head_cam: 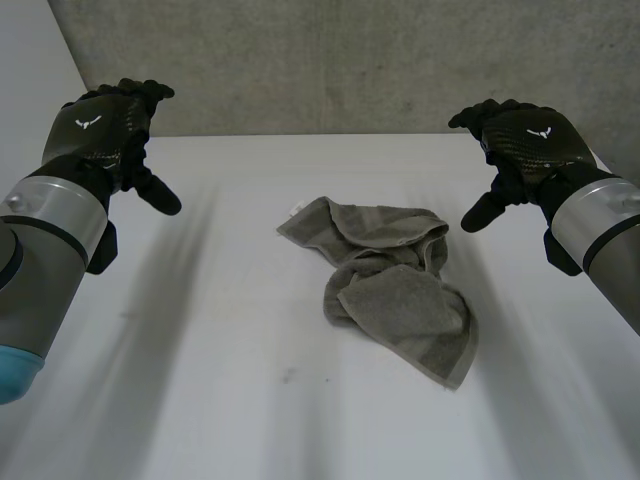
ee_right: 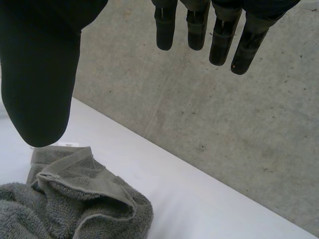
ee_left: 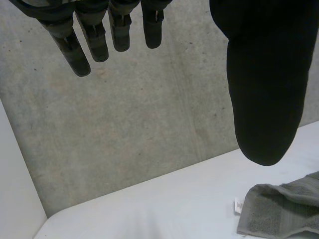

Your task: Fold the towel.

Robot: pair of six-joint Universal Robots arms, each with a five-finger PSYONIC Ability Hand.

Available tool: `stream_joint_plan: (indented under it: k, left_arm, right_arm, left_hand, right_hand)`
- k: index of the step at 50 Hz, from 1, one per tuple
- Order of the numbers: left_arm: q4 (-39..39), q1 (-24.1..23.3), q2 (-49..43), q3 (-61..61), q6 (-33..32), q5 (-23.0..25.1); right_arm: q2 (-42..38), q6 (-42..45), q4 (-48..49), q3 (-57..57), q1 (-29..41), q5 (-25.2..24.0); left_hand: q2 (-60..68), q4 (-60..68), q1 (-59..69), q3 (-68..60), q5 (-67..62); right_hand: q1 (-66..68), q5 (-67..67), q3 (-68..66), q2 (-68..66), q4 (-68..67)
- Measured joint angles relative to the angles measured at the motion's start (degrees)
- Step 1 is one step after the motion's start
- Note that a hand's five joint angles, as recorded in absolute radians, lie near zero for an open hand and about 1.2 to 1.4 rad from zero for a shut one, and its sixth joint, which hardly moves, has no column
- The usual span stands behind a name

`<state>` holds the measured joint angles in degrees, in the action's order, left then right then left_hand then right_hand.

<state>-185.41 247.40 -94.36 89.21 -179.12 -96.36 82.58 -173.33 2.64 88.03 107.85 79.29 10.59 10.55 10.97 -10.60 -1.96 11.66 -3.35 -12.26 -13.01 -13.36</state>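
My left hand (head_cam: 105,130) hangs above the counter (head_cam: 200,400) on my left side, fingers straight and relaxed, thumb held apart from them, gripping nothing. My right hand (head_cam: 525,140) hangs the same way on the other side, fingers loose and spread from the thumb, with nothing between them. Both are well apart from the towel (head_cam: 395,290), which lies crumpled on the counter between them, somewhat nearer my right hand. It is grey-green, bunched and partly doubled over itself, with one flap running toward me and to my right. A small white label (ee_left: 239,204) sticks out at its far corner on my left side. Behind the counter lies a grey concrete floor (head_cam: 350,60). Along my left palm, the labelled corner lies past my thumb. Along my right palm, the towel's rumpled far edge lies past that thumb too.
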Motion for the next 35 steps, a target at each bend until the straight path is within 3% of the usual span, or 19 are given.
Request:
stream_joint_plan:
  k: [15,26,35]
  left_arm:
    - [0.1,0.0,-0.1,0.0,0.0,0.0]
    - [0.0,0.0,0.2,0.0,0.1,-0.1]
    - [0.0,-0.2,-0.1,0.4,0.0,-0.1]
  right_arm:
    - [-0.1,0.1,-0.7,-0.4,0.1,-0.1]
    - [-1.1,-0.6,-10.4,-0.6,-1.2,0.0]
    - [-6.7,-3.5,-10.8,5.3,-5.3,-0.6]
  left_hand:
    - [-0.7,-0.6,-0.6,0.7,0.2]
    - [-0.7,-0.6,-0.6,0.7,0.3]
    - [-0.7,-0.6,-0.6,0.7,0.3]
  right_hand:
    - [0.0,0.0,-0.2,0.0,0.0]
    - [0.0,0.0,-0.2,0.0,0.0]
    - [0.2,-0.4,-0.3,-0.1,-0.1]
